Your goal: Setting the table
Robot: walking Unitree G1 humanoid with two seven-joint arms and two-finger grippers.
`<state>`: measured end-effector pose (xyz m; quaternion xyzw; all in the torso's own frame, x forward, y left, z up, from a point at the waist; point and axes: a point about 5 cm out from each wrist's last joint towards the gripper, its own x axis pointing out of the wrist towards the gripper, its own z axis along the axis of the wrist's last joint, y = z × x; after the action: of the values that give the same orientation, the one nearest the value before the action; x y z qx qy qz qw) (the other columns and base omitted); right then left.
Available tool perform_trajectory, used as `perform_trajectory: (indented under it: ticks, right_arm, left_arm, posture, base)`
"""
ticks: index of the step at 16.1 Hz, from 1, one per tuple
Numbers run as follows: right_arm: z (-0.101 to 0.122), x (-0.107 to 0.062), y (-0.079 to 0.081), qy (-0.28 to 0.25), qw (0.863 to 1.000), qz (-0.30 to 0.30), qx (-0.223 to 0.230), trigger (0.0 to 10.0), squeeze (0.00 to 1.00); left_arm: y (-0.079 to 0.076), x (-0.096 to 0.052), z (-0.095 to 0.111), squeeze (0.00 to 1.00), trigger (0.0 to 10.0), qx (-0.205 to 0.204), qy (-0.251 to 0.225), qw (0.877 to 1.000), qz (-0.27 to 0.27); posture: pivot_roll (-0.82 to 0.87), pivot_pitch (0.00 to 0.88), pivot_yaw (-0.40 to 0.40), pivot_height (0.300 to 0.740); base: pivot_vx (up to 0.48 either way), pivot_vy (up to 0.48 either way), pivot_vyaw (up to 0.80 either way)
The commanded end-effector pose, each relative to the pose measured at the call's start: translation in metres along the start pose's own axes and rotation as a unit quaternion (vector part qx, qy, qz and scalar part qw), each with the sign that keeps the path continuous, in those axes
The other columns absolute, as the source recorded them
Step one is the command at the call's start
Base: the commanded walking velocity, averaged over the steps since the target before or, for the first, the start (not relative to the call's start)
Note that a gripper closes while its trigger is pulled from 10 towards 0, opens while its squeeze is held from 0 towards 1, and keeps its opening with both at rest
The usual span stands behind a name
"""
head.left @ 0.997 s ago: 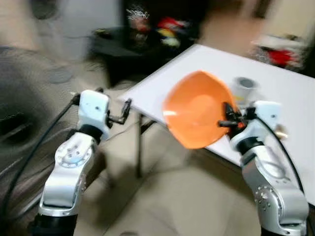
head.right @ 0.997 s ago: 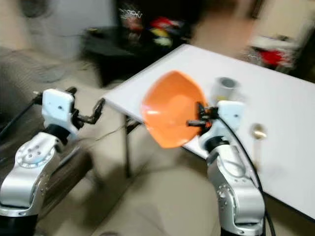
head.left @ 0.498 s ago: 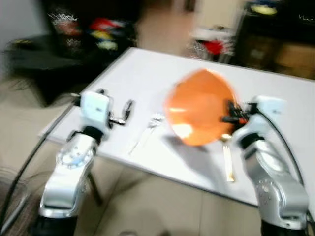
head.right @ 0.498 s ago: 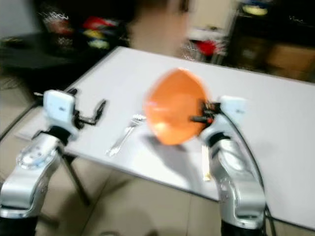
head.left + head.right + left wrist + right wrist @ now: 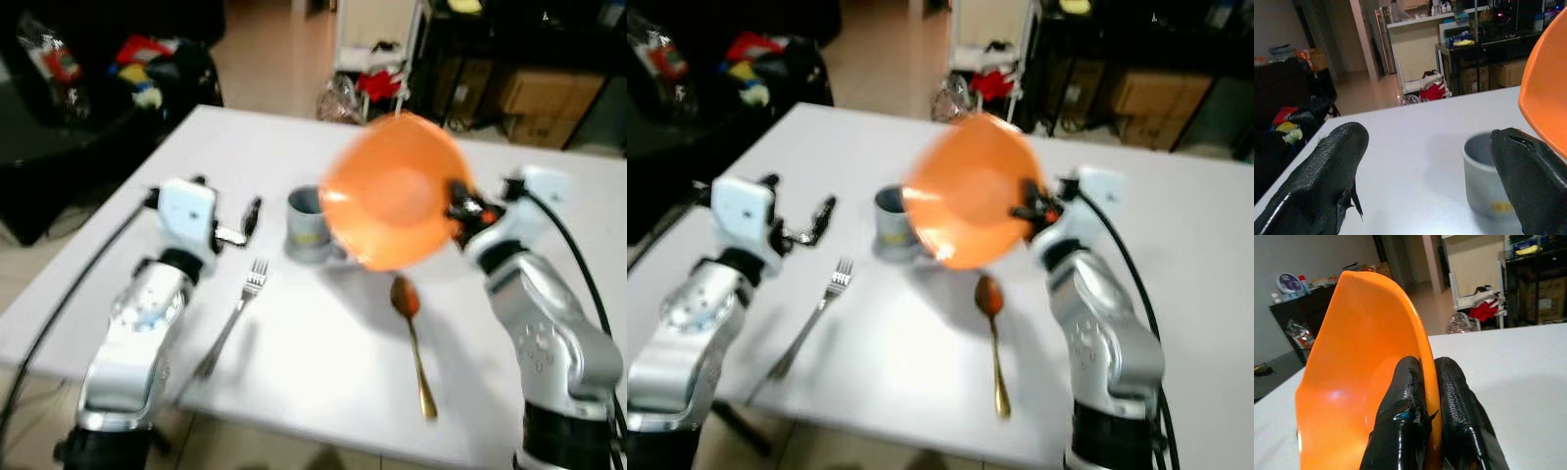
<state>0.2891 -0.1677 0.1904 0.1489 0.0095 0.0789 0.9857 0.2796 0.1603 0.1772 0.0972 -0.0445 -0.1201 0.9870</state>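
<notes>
An orange bowl is held tilted above the white worktop by the right hand. A grey mug is seen behind it, between a fork and a spoon. The left hand is raised above the fork.

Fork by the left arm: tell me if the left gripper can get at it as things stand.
Probably yes. The left gripper is open and holds nothing, and the fork lies bare on the table just below it, nothing between.

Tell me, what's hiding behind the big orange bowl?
The grey cup stands on the white table behind the orange bowl, which the right hand holds up tilted. The bowl covers the cup's right side, so a handle there cannot be seen.
</notes>
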Motion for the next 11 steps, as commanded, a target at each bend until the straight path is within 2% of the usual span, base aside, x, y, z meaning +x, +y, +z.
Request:
perform_trajectory:
  ticks: [1,2,4,5,7,8,9,11]
  right_arm:
    - [0.0,-0.001,-0.013,0.019,1.0,-0.013,0.012,10.0,0.0]
    - [-0.002,0.002,-0.015,0.032,0.999,-0.013,0.011,10.0,0.0]
    - [-0.002,0.008,-0.022,0.044,0.998,-0.031,0.036,10.0,0.0]
    - [0.0,0.012,-0.027,0.047,0.996,-0.037,0.071,10.0,0.0]
    - [0.001,0.015,-0.033,0.056,0.991,-0.047,0.114,10.0,0.0]
    - [-0.003,0.018,-0.04,0.073,0.984,-0.059,0.153,10.0,0.0]
    - [-0.004,0.02,-0.043,0.076,0.981,-0.065,0.164,10.0,0.0]
    - [-0.008,0.026,-0.054,0.084,0.971,-0.091,0.205,10.0,0.0]
  left_arm:
    - [-0.007,0.002,0.004,0.0,10.0,0.002,-0.005,1.0,-0.017]
    - [-0.007,0.001,0.005,0.0,10.0,-0.007,-0.008,1.0,-0.029]
    - [-0.005,-0.001,0.006,0.0,10.0,0.003,-0.003,0.998,-0.057]
    - [-0.002,-0.004,0.007,0.0,10.0,0.007,-0.002,0.997,-0.075]
    - [0.001,-0.006,0.006,0.0,10.0,-0.001,0.008,0.995,-0.101]
    - [-0.001,-0.01,0.003,0.0,10.0,-0.004,0.023,0.991,-0.133]
    - [-0.003,-0.012,0.001,0.0,10.0,-0.011,0.03,0.988,-0.15]
    - [-0.015,-0.02,-0.001,0.0,10.0,-0.03,0.049,0.971,-0.231]
  posture:
    - [0.07,0.0,-0.004,0.74]
    - [0.07,0.0,-0.002,0.74]
    - [0.08,0.0,-0.007,0.74]
    - [0.08,0.0,-0.009,0.74]
    - [0.09,0.0,-0.008,0.74]
    - [0.09,0.0,-0.007,0.74]
    - [0.09,0.0,-0.002,0.74]
    - [0.09,0.0,0.0,0.74]
  base:
    - [0.33,0.0,0.0]
    - [0.0,0.0,0.0]
    - [0.0,0.0,0.0]
    - [0.0,0.0,0.0]
    - [0.0,0.0,0.0]
    - [0.0,0.0,0.0]
    - [0.0,0.0,0.0]
    - [0.0,0.0,0.0]
